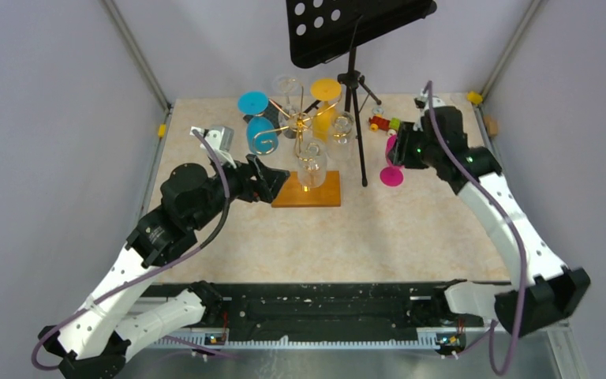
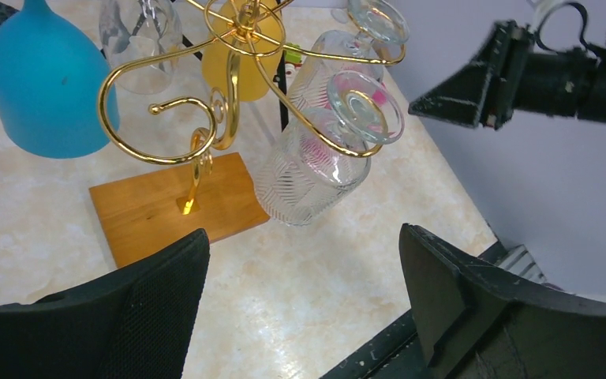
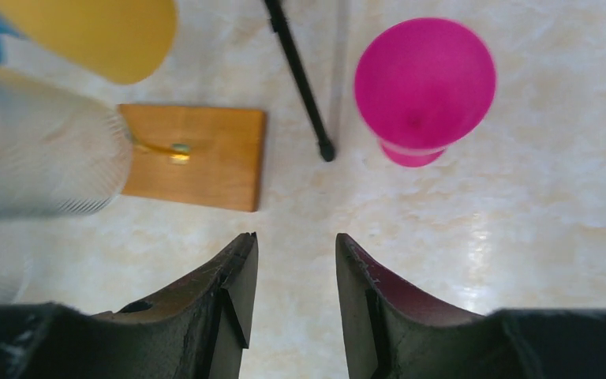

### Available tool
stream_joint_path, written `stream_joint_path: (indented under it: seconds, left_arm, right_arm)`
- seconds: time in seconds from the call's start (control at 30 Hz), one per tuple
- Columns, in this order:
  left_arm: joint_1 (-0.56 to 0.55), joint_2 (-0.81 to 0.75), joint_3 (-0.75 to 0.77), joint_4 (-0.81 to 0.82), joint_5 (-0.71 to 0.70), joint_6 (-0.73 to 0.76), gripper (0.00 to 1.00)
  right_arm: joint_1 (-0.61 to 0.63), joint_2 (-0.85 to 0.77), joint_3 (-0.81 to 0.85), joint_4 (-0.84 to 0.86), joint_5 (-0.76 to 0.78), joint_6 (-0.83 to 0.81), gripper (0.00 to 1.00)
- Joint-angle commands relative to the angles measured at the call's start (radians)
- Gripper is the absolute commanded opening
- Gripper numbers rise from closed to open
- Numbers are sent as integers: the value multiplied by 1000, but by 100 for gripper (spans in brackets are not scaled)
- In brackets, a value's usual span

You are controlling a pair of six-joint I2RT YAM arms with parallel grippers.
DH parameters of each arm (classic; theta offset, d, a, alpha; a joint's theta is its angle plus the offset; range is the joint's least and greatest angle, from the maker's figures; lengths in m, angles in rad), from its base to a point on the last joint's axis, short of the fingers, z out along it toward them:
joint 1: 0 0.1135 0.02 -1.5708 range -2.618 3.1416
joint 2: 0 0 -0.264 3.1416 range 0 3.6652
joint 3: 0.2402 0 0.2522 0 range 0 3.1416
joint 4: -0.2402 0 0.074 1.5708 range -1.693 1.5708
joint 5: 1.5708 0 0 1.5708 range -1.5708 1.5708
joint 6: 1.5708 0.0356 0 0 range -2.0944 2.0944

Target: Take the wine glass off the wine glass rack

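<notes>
One glass, the opaque pink wine glass (image 1: 391,174), looks already off. From above it stands on the beige table (image 1: 410,237) just right of the black tripod music stand (image 1: 353,87) and apart from the gold wire wine glass rack (image 1: 300,126), with my right gripper (image 1: 399,150) close over it, so I judge only backing away is left. Through my left wrist, my left gripper (image 2: 304,237) gapes wide and empty before the rack, where a clear ribbed glass (image 2: 308,166) hangs foot-up in a gold curl. Through my right wrist, my right gripper's jaws stand narrowly parted with nothing between them, and the pink glass is ahead on the table, clear of the rack's orange-brown wooden base (image 3: 197,154).
</notes>
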Motion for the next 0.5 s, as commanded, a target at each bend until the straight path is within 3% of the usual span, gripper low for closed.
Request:
stream_joint_path:
  seconds: [0.0,0.1,0.3,0.37,0.47]
  left_arm:
    - [2,7,33,47,51,-155,92]
    - [2,13,18,97,104,-226,91]
    - [1,15,-6,184,102,-285,90]
    - [1,11,-13,197,86,-289,93]
    - [2,9,-6,183,85,-283,96]
  right_arm:
    - [-3,-207,-143,191,-186,165,43]
    - [-3,-344,-271,341,-276,317,43]
    - [-2,-557,-605,917,-414,813,50]
    - [-2,-578,-643,991,-423,885,53]
    - [8,-565,-603,949,-417,926,54]
